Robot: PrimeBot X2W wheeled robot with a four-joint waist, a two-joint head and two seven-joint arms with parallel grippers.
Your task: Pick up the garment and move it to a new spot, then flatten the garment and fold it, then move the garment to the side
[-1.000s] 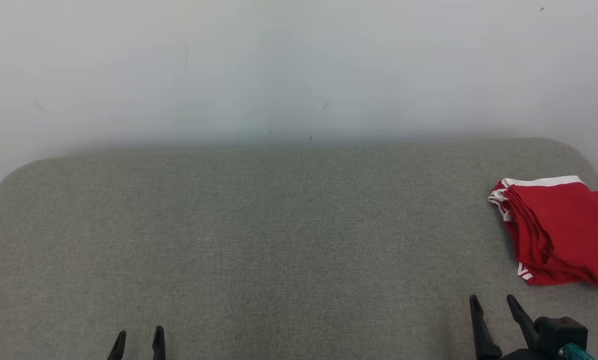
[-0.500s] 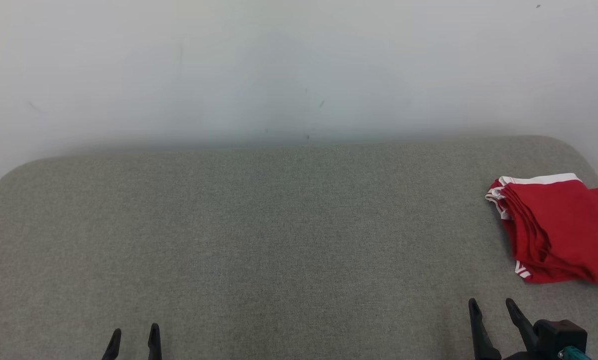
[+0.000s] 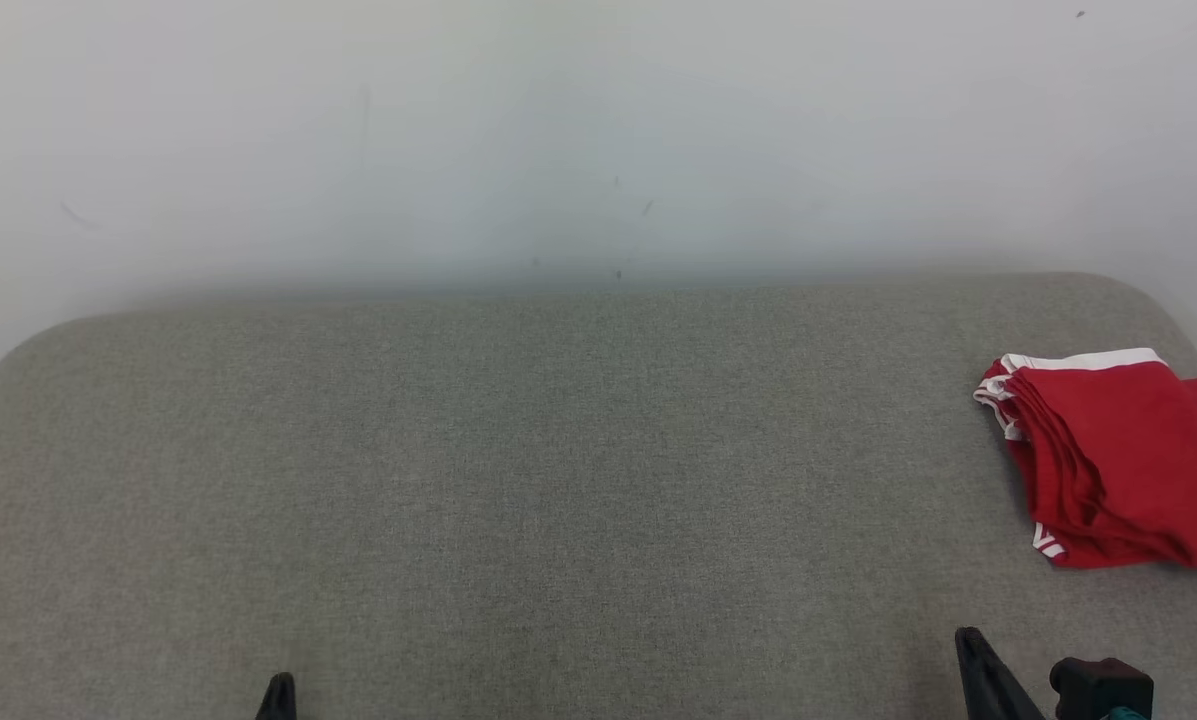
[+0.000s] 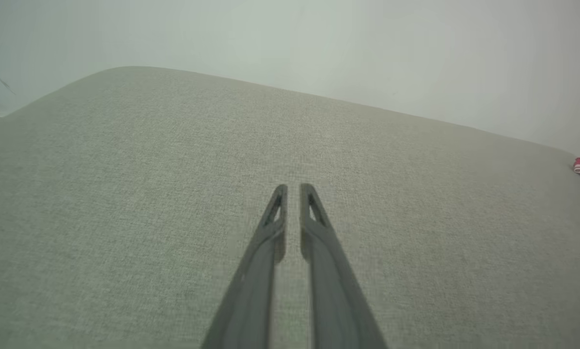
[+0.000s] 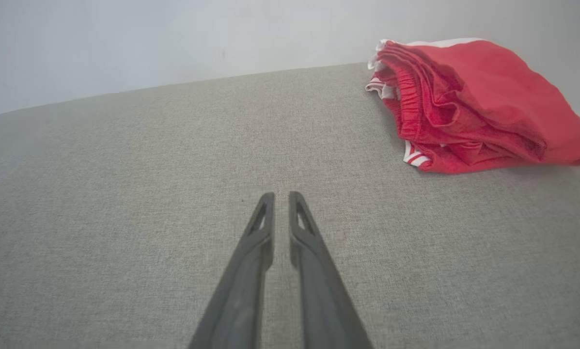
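Fingers point(image 5: 256, 261) of our right gripper point(image 5: 281, 195) sit drawn nearly together on nothing at the bottom centre of its wrist view. Our left gripper point(image 4: 290, 185) is likewise closed and empty, and both are low over the grey upholstered surface point(image 3: 558, 480). The red shorts point(image 3: 1118, 460) sit in a folded stack at the right edge of the head view, apart from both grippers. We judge the move aside done, so we should hold both arms clear and avoid brushing the stack.

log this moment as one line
garment: folded, far right | left end effector: nearly shut, empty | right end effector: nearly shut, empty
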